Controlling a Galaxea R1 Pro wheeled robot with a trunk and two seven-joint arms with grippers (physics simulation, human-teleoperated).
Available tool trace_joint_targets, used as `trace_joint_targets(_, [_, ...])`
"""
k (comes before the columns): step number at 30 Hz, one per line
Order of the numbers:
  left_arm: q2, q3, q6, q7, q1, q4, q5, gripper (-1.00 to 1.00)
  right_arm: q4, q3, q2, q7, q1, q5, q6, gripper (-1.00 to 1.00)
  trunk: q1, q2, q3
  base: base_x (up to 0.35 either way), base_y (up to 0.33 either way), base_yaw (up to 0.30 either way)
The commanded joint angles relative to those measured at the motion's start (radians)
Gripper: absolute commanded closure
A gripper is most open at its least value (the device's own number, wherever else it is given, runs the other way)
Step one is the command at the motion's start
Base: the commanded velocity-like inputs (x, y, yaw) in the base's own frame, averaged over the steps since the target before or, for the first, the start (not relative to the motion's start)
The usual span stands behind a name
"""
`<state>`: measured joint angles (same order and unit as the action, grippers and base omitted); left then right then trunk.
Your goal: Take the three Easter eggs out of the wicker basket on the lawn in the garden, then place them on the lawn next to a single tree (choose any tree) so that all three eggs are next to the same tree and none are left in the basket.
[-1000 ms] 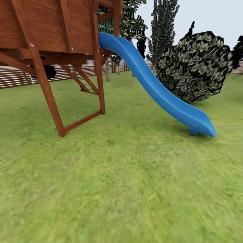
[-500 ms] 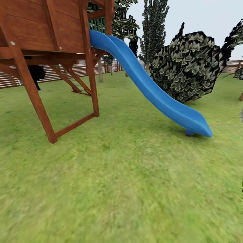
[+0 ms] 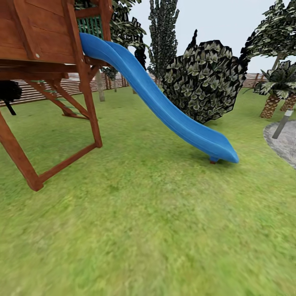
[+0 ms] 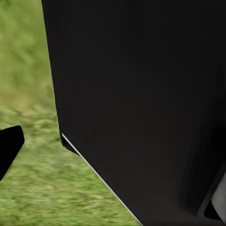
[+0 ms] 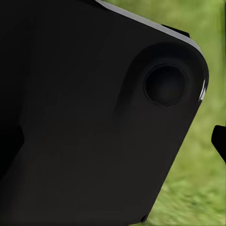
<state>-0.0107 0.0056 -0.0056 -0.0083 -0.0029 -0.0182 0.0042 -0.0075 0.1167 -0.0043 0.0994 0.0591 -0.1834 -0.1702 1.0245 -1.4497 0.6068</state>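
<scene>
The Easter eggs and the wicker basket are out of view. The lawn [image 3: 156,222] spreads as mottled green grass across the head view. A tree with a pale straight trunk [image 3: 100,84] stands at the back behind the play tower. Another tree with speckled foliage [image 3: 271,31] rises at the far right. In the left wrist view a black body panel [image 4: 141,103] blocks most of the picture, with one dark fingertip [image 4: 9,146] over grass. The right wrist view has a black housing [image 5: 94,117] and a dark fingertip [image 5: 220,143] at the edge.
A wooden play tower [image 3: 45,45] on slanted legs stands at the left, with a blue slide [image 3: 160,105] running down to the grass. Behind it are a big dark bush [image 3: 203,80], a cypress-like tree [image 3: 163,37], short palms [image 3: 273,96], a gravel patch [image 3: 283,144] and a slatted fence [image 3: 49,88].
The whole head view has slid to the left, so the camera has turned right. The palms, the right-hand tree and the gravel patch have come into view.
</scene>
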Motion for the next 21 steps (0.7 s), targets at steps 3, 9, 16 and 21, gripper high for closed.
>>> trace_joint_targets(3, [0.000, 0.001, -0.001, -0.001, 0.000, 0.000, 0.000, -1.00, 0.000, 0.006, 0.000, 0.001, 0.001, 0.001, -0.002, -1.00, 0.001, 0.000, 0.001, 0.317, 0.101, -0.106])
trace_joint_targets(9, [0.000, 0.001, -0.001, -0.001, 0.000, 0.000, 0.000, -1.00, 0.001, 0.007, 0.001, 0.000, 0.001, 0.001, -0.002, -1.00, 0.001, 0.000, 0.001, 0.317, 0.101, -0.013])
trace_joint_targets(16, [0.000, 0.001, -0.001, -0.001, 0.000, 0.000, 0.000, -1.00, 0.001, 0.008, 0.001, 0.001, 0.001, 0.001, -0.002, -1.00, 0.001, 0.000, 0.001, 0.317, 0.101, -0.001])
trace_joint_targets(21, [0.000, 0.001, -0.001, -0.001, 0.000, 0.000, 0.000, -1.00, 0.001, 0.008, 0.001, 0.001, 0.001, 0.001, -0.002, -1.00, 0.001, 0.000, 0.001, 0.317, 0.101, 0.000])
